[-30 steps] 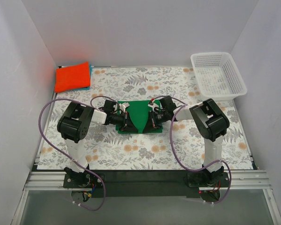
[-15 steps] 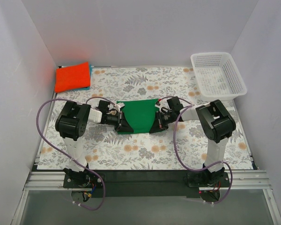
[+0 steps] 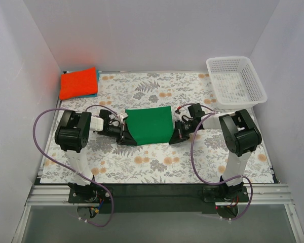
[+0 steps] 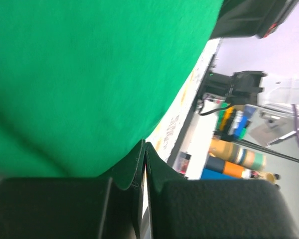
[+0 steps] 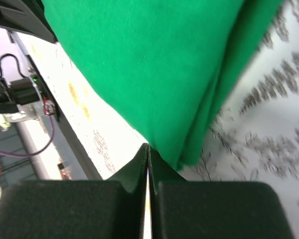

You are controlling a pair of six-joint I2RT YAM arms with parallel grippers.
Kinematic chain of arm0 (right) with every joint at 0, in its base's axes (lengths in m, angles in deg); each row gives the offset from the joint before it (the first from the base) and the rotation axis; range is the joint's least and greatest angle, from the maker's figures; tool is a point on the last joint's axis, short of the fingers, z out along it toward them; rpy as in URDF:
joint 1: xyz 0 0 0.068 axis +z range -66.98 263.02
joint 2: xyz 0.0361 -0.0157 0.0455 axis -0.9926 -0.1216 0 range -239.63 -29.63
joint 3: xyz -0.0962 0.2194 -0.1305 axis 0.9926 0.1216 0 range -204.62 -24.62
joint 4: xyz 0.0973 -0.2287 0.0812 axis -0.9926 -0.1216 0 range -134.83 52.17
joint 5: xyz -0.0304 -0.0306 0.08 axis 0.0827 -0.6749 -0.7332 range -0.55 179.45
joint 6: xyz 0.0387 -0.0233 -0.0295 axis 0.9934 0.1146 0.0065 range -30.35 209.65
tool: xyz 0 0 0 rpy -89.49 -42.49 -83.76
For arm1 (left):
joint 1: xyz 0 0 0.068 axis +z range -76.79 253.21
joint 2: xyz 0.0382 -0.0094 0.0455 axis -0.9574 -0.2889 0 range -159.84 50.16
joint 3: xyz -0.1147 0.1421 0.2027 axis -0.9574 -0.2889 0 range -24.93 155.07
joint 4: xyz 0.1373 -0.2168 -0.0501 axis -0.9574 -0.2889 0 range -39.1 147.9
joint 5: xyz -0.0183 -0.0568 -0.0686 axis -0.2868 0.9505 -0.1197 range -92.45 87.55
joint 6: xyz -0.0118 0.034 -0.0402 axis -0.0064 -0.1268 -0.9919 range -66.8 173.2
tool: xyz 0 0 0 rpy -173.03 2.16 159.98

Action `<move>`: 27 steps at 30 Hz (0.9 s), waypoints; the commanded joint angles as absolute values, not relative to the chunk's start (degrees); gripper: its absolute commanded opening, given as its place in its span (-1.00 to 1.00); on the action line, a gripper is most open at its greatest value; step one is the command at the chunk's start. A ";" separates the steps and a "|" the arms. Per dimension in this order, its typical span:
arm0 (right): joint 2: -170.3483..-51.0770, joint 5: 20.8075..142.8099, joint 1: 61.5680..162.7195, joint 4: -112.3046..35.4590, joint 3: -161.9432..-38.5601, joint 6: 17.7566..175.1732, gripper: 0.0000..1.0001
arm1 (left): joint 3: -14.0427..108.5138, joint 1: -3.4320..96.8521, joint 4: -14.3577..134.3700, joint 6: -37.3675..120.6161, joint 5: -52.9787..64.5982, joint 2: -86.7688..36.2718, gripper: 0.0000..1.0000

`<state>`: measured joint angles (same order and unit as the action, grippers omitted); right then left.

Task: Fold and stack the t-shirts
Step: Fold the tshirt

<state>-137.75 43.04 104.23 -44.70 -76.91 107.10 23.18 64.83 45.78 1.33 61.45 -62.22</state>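
- The step in hand, as I judged it, was a smoothing of the green t-shirt, both arms sliding outward over it in the middle of the desk.
- The left jaws were clenched at the shirt's near left corner; the left wrist view showed no green cloth pinched between them.
- The right jaws were clenched too, at the near right corner, with the layered green edge running right into their tips, but I did not take that as a grasp.
- To do it well I would move both arms apart evenly and level, so the cloth between them stayed flat and square, not bunched in the middle.
- I would smooth the near edge evenly where it lay. A skewed pull could drag the layers apart.
- I would stop only once the cloth lay flat, then lift straight away so no corner came up with the jaws.
- The shirt looked like a bright green, roughly rectangular panel, smooth on top, with no sleeves showing.
- The right wrist view showed several layers stacked at its right edge, so it was already partly folded.
- The orange-red t-shirt lay folded in the far left corner, on a blue one of which only a sliver showed.
- That was the stack I would add to.
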 commanded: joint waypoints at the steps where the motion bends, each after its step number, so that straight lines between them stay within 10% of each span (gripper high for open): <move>1: -132.93 44.30 103.50 -51.53 -79.19 99.76 -0.97 | 24.02 66.09 38.66 10.81 59.06 -56.48 -0.99; 8: -127.53 37.85 103.41 -51.54 -92.53 100.11 -0.97 | 32.27 66.18 44.76 4.55 63.65 -49.33 -0.93; 27: -161.99 41.64 97.79 -33.52 -116.54 112.33 -0.97 | 47.84 71.00 70.64 -21.41 46.50 -74.99 -0.94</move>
